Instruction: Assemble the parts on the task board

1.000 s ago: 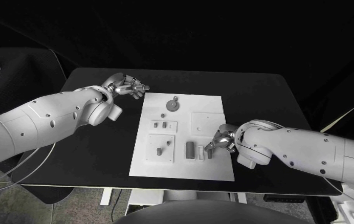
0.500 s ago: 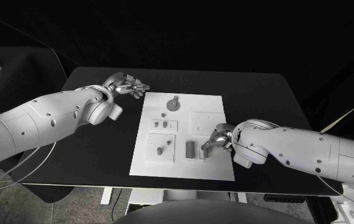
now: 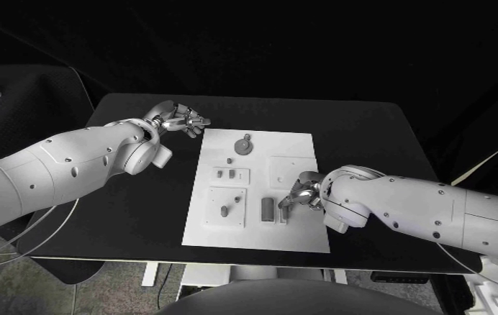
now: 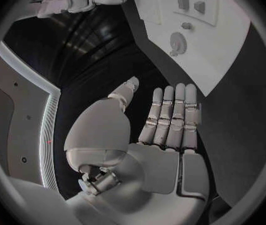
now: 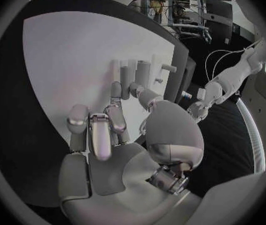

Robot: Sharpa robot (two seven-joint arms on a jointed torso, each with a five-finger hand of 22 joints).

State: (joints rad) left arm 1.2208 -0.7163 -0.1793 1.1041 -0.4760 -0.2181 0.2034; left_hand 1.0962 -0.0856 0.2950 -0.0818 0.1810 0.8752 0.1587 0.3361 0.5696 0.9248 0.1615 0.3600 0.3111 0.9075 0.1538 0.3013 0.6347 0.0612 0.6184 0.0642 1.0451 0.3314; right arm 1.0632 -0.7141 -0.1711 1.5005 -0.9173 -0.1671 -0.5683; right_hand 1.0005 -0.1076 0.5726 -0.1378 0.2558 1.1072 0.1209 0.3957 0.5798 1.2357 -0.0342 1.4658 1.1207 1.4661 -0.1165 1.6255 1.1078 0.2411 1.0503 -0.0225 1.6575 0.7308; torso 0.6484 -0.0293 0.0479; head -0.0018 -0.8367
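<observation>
The white task board (image 3: 301, 239) lies mid-table. It carries a round grey part (image 3: 243, 146), small pieces (image 3: 225, 175) and an upright dark bar (image 3: 268, 209). My right hand (image 3: 298, 194) hovers over the board's near right area, beside that bar. Its thumb and a finger pinch a small grey bar (image 5: 125, 79), and the other fingers (image 5: 77, 120) are curled in. My left hand (image 3: 178, 121) is over the black table just off the board's far left corner. It holds nothing, and its fingers (image 4: 173, 115) are straight. The left wrist view shows the board (image 4: 227, 60) and the round part (image 4: 178, 43).
Black table (image 3: 124, 207) surrounds the board on all sides. Two short pegs (image 3: 225, 213) stand in the board's near left panel. A square white recess (image 3: 291, 167) lies just beyond my right hand.
My right hand has slid left across the board, closer to the upright dark bar, carrying the small bar with it. My left hand has stayed put.
</observation>
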